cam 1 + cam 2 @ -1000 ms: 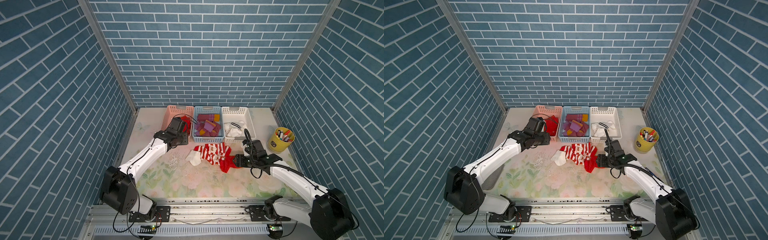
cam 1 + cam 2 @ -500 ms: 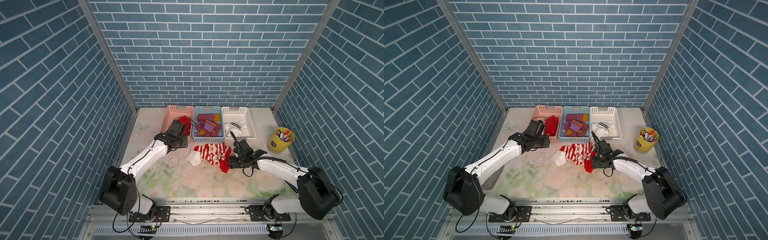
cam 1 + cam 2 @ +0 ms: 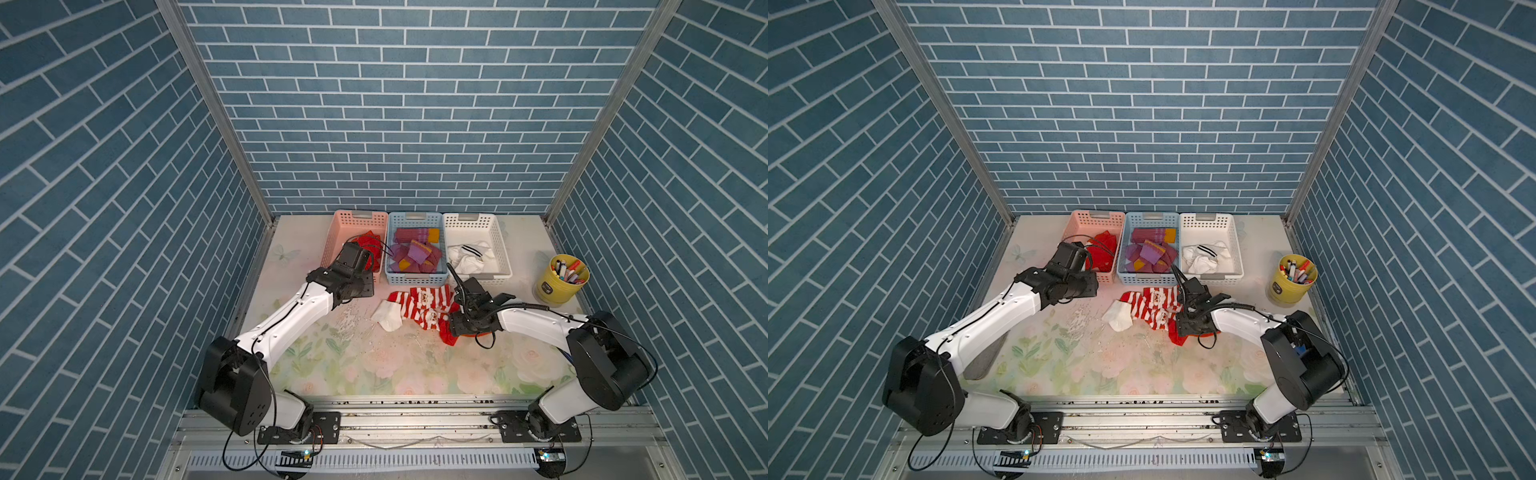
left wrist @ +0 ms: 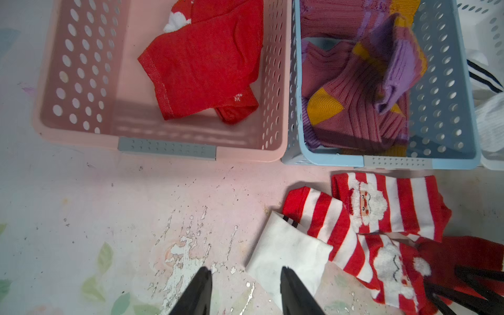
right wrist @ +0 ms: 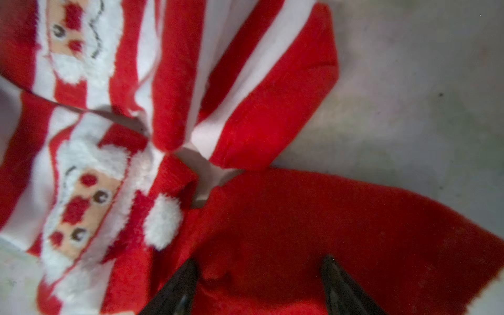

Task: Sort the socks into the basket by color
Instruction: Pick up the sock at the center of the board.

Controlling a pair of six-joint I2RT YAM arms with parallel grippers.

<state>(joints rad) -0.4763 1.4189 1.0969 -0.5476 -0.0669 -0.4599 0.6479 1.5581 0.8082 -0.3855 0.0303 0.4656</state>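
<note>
The right claw (image 5: 259, 261) presses down on the plain red sock (image 5: 341, 231) at the near right end of the loose pile. Its jaws stand wide apart astride a fold of the red cloth, not closed on it. Touching that sock on its far side, the striped Santa socks (image 3: 419, 305) overlap one another on the worktop (image 3: 374, 374), just in front of the blue basket (image 3: 415, 216). A white sock (image 3: 386, 318) pokes out from under their left end. The left claw (image 4: 244, 270) hangs over bare worktop in front of the pink basket (image 3: 338, 232), jaws parted and empty, just beside the white sock's edge. Red socks (image 4: 201, 65) lie in the pink basket, purple socks (image 4: 354, 103) in the blue one and white socks (image 3: 469, 255) in the white basket (image 3: 498, 241). The three baskets stand side by side along the far edge.

Since a second ago the right claw has moved leftward from beside the pile onto the red sock, its arm folding in. The left claw has barely shifted, and the loose socks lie as they did.
</note>
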